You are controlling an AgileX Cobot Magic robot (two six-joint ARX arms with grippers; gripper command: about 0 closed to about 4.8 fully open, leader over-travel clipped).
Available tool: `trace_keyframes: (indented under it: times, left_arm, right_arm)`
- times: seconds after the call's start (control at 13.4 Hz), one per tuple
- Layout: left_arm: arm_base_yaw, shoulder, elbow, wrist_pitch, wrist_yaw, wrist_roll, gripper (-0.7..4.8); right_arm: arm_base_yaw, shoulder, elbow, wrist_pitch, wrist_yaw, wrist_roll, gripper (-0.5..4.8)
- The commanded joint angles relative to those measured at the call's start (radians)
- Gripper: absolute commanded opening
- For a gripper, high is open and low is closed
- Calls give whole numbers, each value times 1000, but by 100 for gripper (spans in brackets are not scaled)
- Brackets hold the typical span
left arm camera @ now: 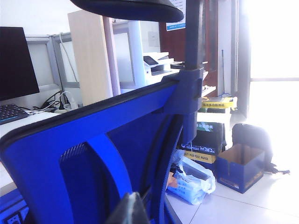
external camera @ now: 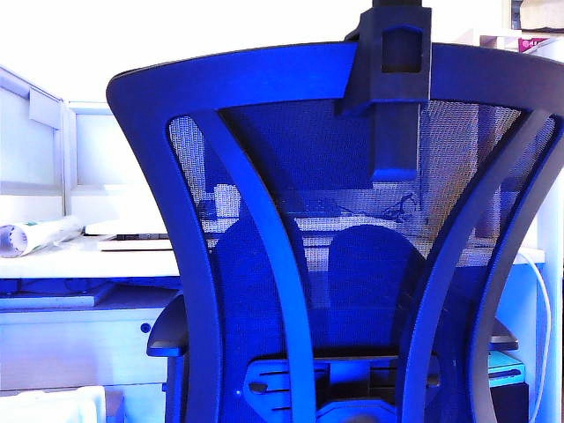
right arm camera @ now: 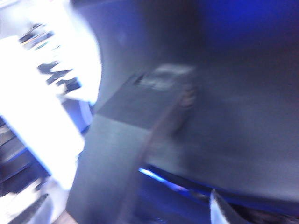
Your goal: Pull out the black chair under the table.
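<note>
The black chair (external camera: pixel 352 264) fills nearly the whole exterior view, its mesh back and curved ribs toward the camera and the headrest post top centre. Behind it the table (external camera: pixel 79 257) runs across the middle left, carrying a rolled sheet (external camera: pixel 35 236) at the left edge.

In the left wrist view a pale wooden shelf unit (left arm camera: pixel 91 58) stands upper left, with a dark monitor (left arm camera: pixel 16 60) beside it. A printer (left arm camera: pixel 156 63) sits at upper centre. At lower right are an open cardboard box (left arm camera: pixel 240 165), stacked cartons (left arm camera: pixel 208 135) marked "PAPER", and a plastic bag (left arm camera: pixel 194 179).

The left gripper (left arm camera: pixel 128 210) shows as one dark tip at the bottom edge; it is pressed together.

The right gripper (right arm camera: pixel 126 212) looks spread, though the view is badly blurred, close against the chair's dark frame.
</note>
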Motion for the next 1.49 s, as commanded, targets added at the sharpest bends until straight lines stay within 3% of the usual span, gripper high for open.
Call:
trace_keyframes:
  times: [0.07, 0.22, 0.3, 0.45, 0.52, 0.6, 0.67, 1.04, 1.34, 1.49]
  left_arm:
    - [1, 0, 0, 10, 5, -3, -5]
    - [1, 0, 0, 10, 5, -3, -5]
    - [1, 0, 0, 10, 5, -3, -5]
    - [1, 0, 0, 8, 4, -3, -5]
    - [1, 0, 0, 2, 2, -3, -5]
    - [1, 0, 0, -2, 0, -3, -5]
    - [1, 0, 0, -3, 0, -3, -5]
    - [2, 0, 0, -7, 1, -3, -5]
    - [2, 0, 0, -54, -75, 8, -5]
    - [2, 0, 0, -90, -167, 11, -5]
  right_arm:
    - [-2, -77, 1, -94, 189, -78, 436]
    - [-2, -117, -2, -154, 238, -90, 436]
    - [-3, -349, -236, -164, 396, -103, 427]
    - [-3, -589, -470, -105, 555, -116, 426]
    - [-3, -629, -526, -83, 576, -130, 414]
    - [-3, -669, -618, -34, 588, -131, 361]
    - [-5, -677, -668, 2, 596, -134, 358]
    - [-110, -677, -760, 66, 568, -160, 323]
    - [-346, -677, -848, 122, 383, -132, 319]
    - [-423, -678, -884, 147, 325, -117, 190]
